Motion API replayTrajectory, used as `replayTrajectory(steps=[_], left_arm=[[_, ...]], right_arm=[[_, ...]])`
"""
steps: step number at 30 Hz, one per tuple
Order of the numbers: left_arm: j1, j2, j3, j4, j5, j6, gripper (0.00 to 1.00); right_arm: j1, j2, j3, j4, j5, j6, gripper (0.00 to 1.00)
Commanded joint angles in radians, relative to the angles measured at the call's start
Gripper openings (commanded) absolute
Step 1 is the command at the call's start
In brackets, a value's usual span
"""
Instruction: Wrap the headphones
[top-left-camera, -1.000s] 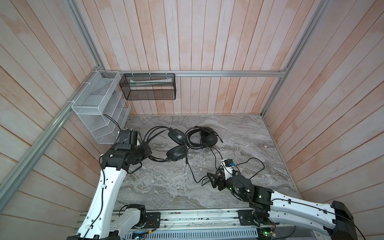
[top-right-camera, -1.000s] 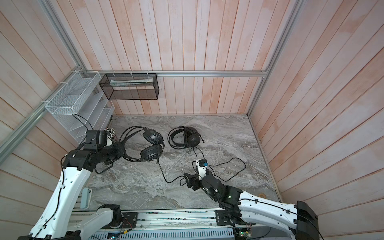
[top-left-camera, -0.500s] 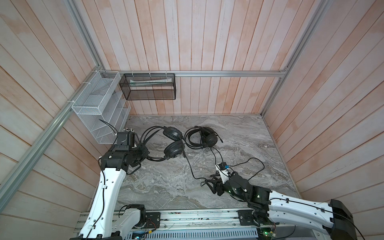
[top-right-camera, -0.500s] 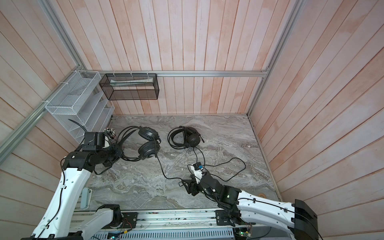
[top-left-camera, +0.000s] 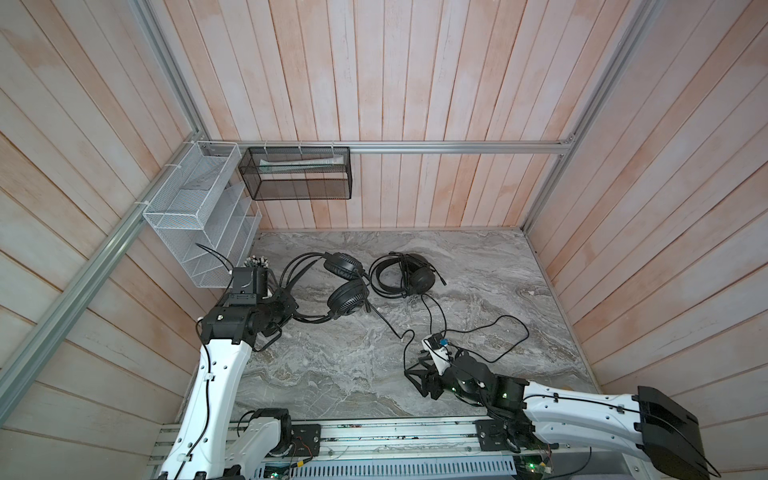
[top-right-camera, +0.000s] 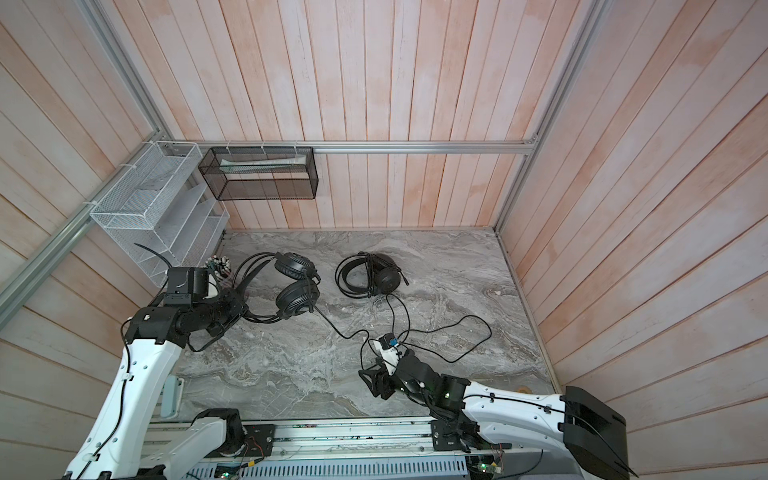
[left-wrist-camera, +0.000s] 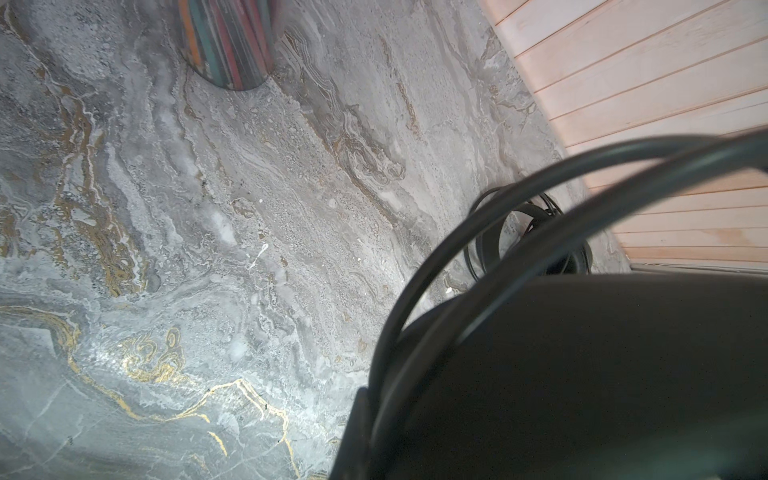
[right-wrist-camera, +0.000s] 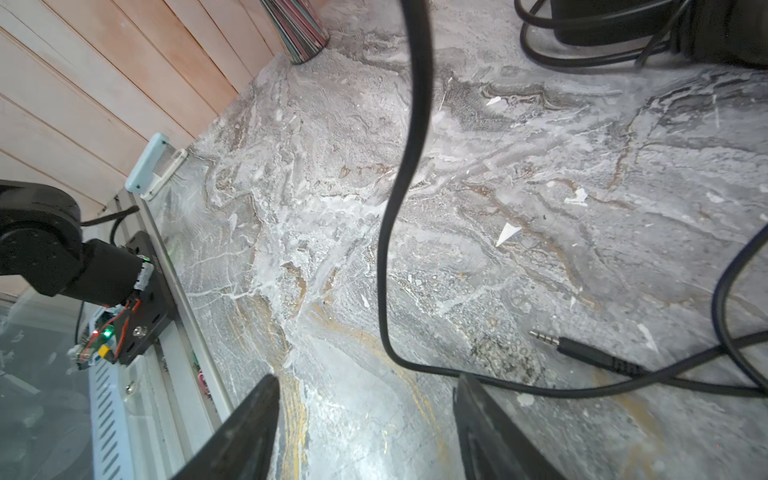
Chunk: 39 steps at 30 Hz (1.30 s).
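Front edge of the table (top-left-camera: 332, 374): right gripper (right-wrist-camera: 365, 390) has its jaws wide and empty. The cable (right-wrist-camera: 409, 166) loops just ahead of its tips, with the jack plug (right-wrist-camera: 582, 347) lying free beside it. Set the tips astride the cable before you close.

Left edge: left gripper (top-left-camera: 289, 309) is closed, apparently on the held headset (top-left-camera: 347, 291) at its headband.

Mid-back: second headset (top-left-camera: 409, 276).

The left jaws are hidden, and you cannot trace the crossing cables.

Headphones (top-left-camera: 419, 276) and cable (right-wrist-camera: 594, 355) on marble tabletop (top-left-camera: 324, 374)
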Motion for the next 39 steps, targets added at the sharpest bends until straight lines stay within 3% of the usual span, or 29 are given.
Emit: replayTrajectory(steps=[1, 3, 6, 9, 10, 14, 18, 23, 29, 34, 39], left_arm=[[0.006, -0.026, -0.001, 0.056, 0.036, -0.023, 0.00], [0.006, -0.026, 0.002, 0.053, 0.039, -0.021, 0.00], [0.006, -0.033, -0.002, 0.054, 0.041, -0.018, 0.00], [0.005, -0.038, -0.014, 0.057, 0.045, -0.016, 0.00], [0.006, -0.038, -0.017, 0.058, 0.046, -0.015, 0.00], [0.006, -0.038, -0.026, 0.063, 0.035, -0.003, 0.00], [0.004, -0.044, -0.043, 0.081, 0.008, 0.017, 0.00], [-0.001, -0.048, -0.071, 0.107, -0.018, 0.034, 0.00], [-0.037, -0.056, -0.091, 0.148, -0.076, 0.100, 0.00], [-0.094, -0.040, -0.151, 0.245, -0.041, 0.202, 0.00], [-0.201, -0.011, -0.173, 0.258, -0.050, 0.296, 0.00]], right_arm=[[0.006, 0.109, 0.028, 0.113, 0.029, -0.056, 0.67], [0.003, 0.187, 0.053, 0.122, 0.100, -0.058, 0.64], [-0.023, 0.305, 0.089, 0.127, 0.180, -0.053, 0.48], [-0.036, 0.387, 0.105, 0.188, 0.181, -0.066, 0.38], [-0.033, 0.398, 0.115, 0.193, 0.172, -0.072, 0.31], [0.010, 0.309, 0.115, 0.165, 0.231, -0.112, 0.14], [0.036, 0.110, 0.160, -0.030, 0.266, -0.167, 0.00], [0.050, -0.098, 0.241, -0.262, 0.265, -0.223, 0.00], [0.083, -0.230, 0.421, -0.456, 0.073, -0.370, 0.00], [0.096, -0.227, 0.733, -0.670, 0.192, -0.507, 0.00], [0.096, -0.083, 1.010, -0.821, 0.301, -0.643, 0.00]])
